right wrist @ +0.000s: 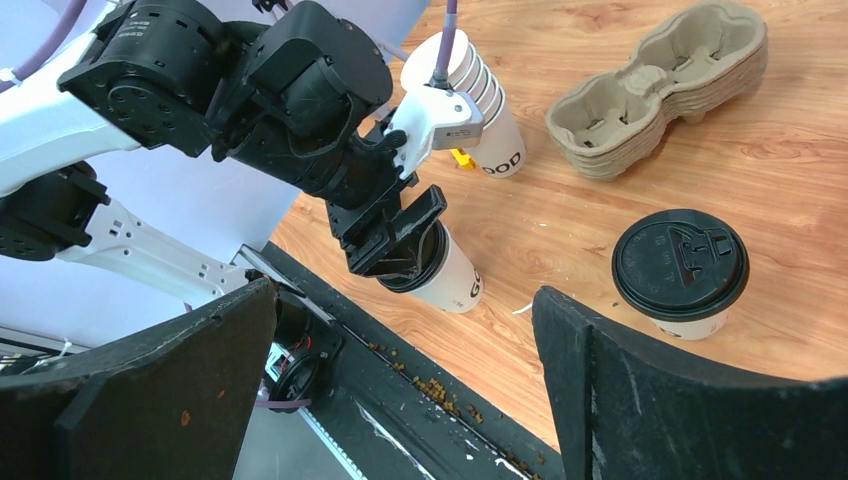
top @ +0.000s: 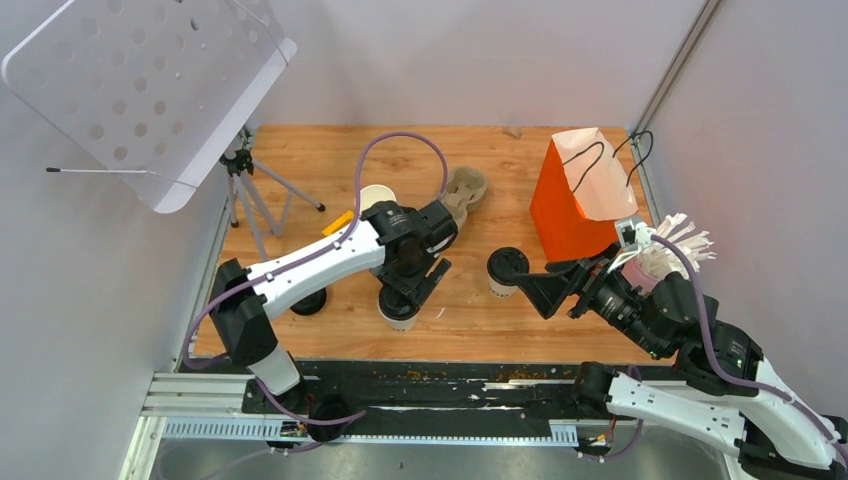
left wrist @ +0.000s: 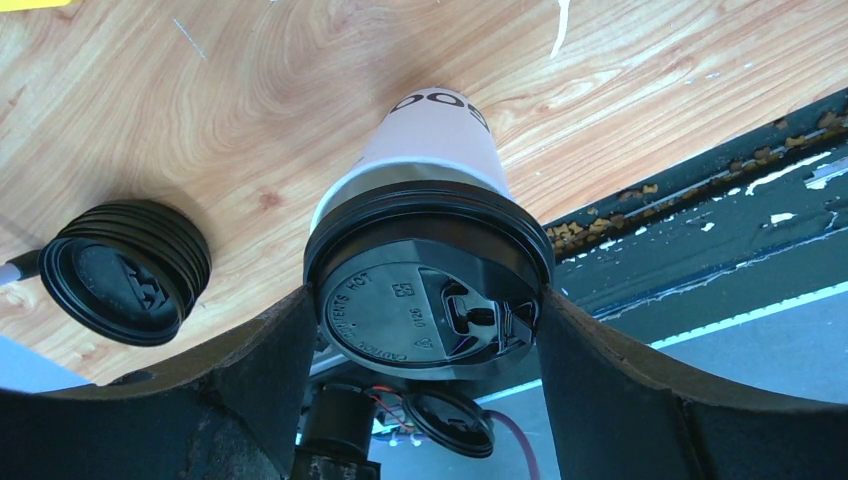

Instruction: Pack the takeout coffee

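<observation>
Two lidded cups, one bag, one cup stack, lid stack, carrier stack.

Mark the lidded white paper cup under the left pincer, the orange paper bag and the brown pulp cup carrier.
Lidded white paper cup point(left wrist: 425, 295): left wrist view, black lid's top.
Orange paper bag point(top: 565, 215): top external view, orange front face.
Brown pulp cup carrier point(right wrist: 655, 90): right wrist view, upper surface.

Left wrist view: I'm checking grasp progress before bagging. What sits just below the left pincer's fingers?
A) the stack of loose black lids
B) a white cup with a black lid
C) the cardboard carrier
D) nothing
B: the left pincer is opening just above the lidded cup; the stack of lids lies apart on the wood.
</observation>
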`<state>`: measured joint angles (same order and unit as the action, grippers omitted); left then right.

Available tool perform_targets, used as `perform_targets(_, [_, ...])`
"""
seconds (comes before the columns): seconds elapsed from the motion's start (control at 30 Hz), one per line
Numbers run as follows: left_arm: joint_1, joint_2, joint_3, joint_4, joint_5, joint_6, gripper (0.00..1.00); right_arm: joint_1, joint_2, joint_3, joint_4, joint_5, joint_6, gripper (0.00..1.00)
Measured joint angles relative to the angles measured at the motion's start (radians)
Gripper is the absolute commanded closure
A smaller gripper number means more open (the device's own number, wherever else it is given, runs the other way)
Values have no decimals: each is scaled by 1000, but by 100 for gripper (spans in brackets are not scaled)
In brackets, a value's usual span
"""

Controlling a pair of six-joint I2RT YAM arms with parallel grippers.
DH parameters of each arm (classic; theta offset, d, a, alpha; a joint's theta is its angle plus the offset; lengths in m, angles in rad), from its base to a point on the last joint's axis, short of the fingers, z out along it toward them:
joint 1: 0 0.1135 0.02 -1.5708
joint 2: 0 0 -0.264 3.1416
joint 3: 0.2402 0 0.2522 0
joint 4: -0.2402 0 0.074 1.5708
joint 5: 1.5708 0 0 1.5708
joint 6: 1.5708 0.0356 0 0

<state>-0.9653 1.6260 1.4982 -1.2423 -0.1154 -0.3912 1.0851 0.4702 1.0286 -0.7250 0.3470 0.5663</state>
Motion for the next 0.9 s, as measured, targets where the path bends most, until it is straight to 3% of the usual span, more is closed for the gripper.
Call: perform_targets(0.9, [0, 64, 13, -22, -18, 34, 0, 0, -5, 0, -19, 1, -12, 0])
